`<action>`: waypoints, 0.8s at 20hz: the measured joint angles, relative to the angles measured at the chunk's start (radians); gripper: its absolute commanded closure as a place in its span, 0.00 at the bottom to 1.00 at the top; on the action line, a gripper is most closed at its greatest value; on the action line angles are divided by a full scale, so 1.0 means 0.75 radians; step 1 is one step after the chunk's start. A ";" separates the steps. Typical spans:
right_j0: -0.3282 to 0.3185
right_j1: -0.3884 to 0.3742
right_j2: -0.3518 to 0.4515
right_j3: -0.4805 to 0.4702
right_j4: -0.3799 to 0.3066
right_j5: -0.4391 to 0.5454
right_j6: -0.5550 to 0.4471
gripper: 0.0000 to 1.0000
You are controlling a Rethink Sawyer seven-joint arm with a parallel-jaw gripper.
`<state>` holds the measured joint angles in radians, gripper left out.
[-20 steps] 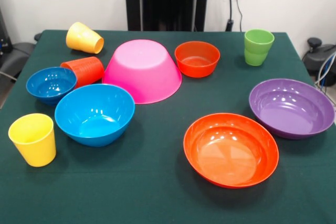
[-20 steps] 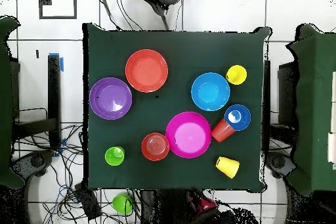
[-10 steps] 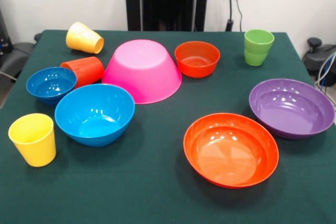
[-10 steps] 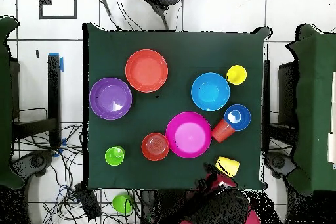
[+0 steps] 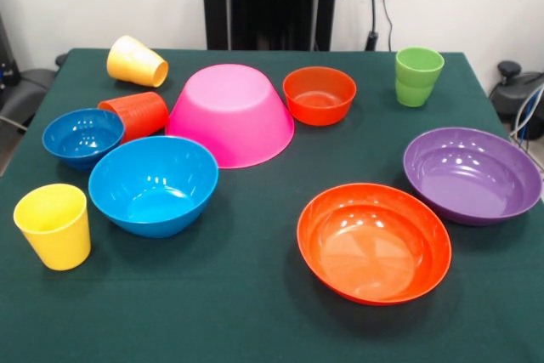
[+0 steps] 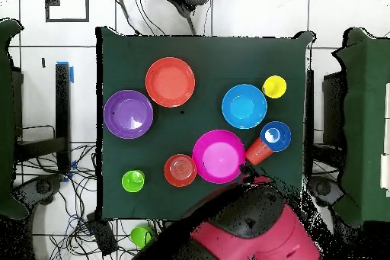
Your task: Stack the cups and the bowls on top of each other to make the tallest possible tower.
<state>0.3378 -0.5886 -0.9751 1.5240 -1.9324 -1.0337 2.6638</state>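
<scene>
A dark green tabletop point(image 5: 255, 312) carries ten pieces of bright plastic ware, none of them stacked. In the front view, the large pink bowl point(image 5: 230, 113) sits upside down near the middle of the far half, its rim on the cloth. Just right of it stands the small orange bowl point(image 5: 319, 94), upright and touching its neighbour. An orange-red cup point(image 5: 134, 114) lies on its side against the pink bowl's left flank, with the small blue bowl point(image 5: 82, 135) touching or nearly touching its other side. The medium blue bowl point(image 5: 153, 184) stands in front of them, upright. One yellow cup point(image 5: 136, 62) lies tipped over at the far left; the other yellow cup point(image 5: 53, 224) stands upright at the near left corner. A green cup point(image 5: 417, 76) stands upright at the far right. The wide shallow orange bowl point(image 5: 373, 241) and the wide shallow purple bowl point(image 5: 471, 173) rest open side up on the right half, close together but apart.

From overhead, the red and black arm point(image 6: 244, 230) reaches over the table's edge beside the pink bowl point(image 6: 218, 155), covering the spot where the tipped yellow cup lies. The end effector itself cannot be made out, nor whether its fingers are apart or together. No brand, label or writing can be read on any piece.
</scene>
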 measured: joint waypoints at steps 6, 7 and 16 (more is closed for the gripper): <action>-0.036 0.053 0.000 -0.096 0.002 0.000 0.000 0.00; -0.047 0.063 -0.001 -0.122 0.006 0.000 0.000 0.00; -0.079 0.156 -0.001 -0.166 0.022 0.003 0.000 0.00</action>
<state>0.2789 -0.4719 -0.9761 1.3998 -1.9155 -1.0314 2.6638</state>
